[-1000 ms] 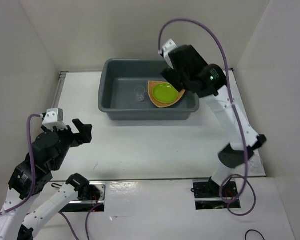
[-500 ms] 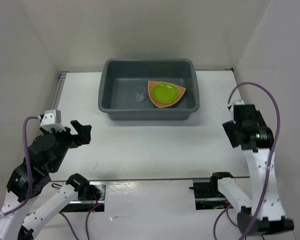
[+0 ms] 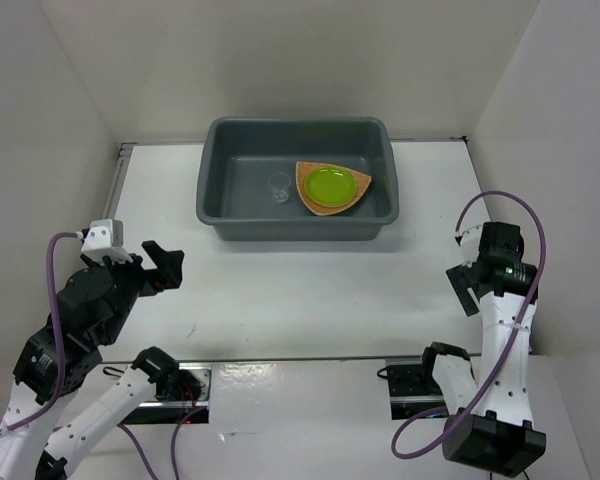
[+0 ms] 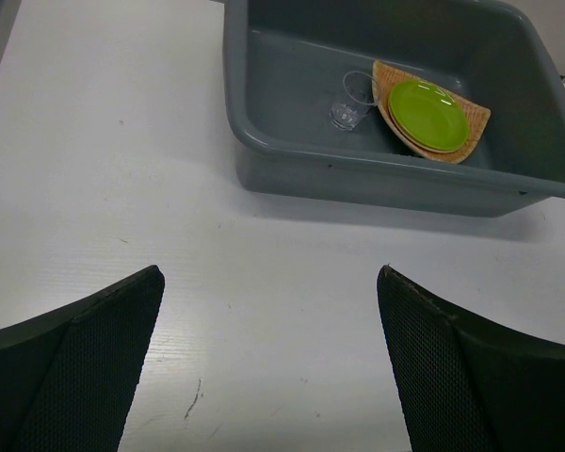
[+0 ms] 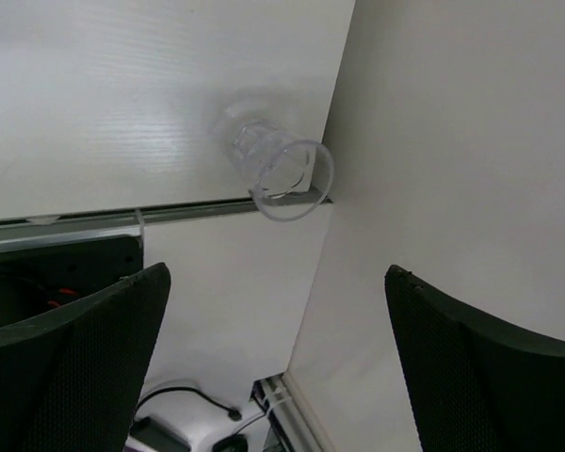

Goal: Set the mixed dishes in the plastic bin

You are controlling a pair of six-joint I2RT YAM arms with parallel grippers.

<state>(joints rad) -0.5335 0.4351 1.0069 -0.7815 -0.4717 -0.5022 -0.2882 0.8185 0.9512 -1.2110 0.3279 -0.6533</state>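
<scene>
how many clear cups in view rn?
2. One cup stands in the plastic bin, just left of the lime-green plate. The other cup is on the table's near edge by the right wall, seen only from the right wrist. Others may be hidden.

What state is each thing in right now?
plastic bin: upright, holding dishes
woven plate: inside the bin
green plate: stacked on woven plate
clear cup: upright in bin
second cup: upright, on table
left gripper: open, empty
right gripper: open, empty
</scene>
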